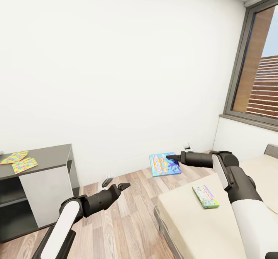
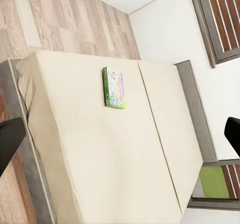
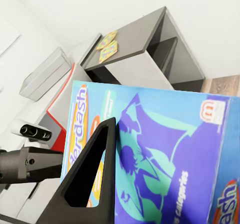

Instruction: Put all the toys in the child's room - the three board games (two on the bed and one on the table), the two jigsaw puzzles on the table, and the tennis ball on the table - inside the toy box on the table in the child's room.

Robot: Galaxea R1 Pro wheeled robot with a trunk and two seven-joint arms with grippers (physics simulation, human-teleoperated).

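My right gripper (image 1: 170, 158) is shut on a blue board game (image 1: 165, 165), holding it in the air above the wooden floor beside the bed. In the right wrist view one dark finger (image 3: 88, 176) lies across the blue board game (image 3: 170, 154). A green board game (image 1: 205, 196) lies flat on the bed (image 1: 231, 224), also seen as the green board game (image 2: 114, 87) from the left wrist. My left gripper (image 1: 116, 185) hangs open and empty over the floor. Two colourful jigsaw puzzles (image 1: 19, 161) rest on the grey table (image 1: 46, 156).
The grey table (image 3: 142, 31) has open shelves beneath and stands against the white wall at left. A large window (image 1: 256, 70) is at the right above the bed's head. Wooden floor (image 1: 131, 212) lies between table and bed. A grey box shape (image 3: 44, 75) sits beyond the table.
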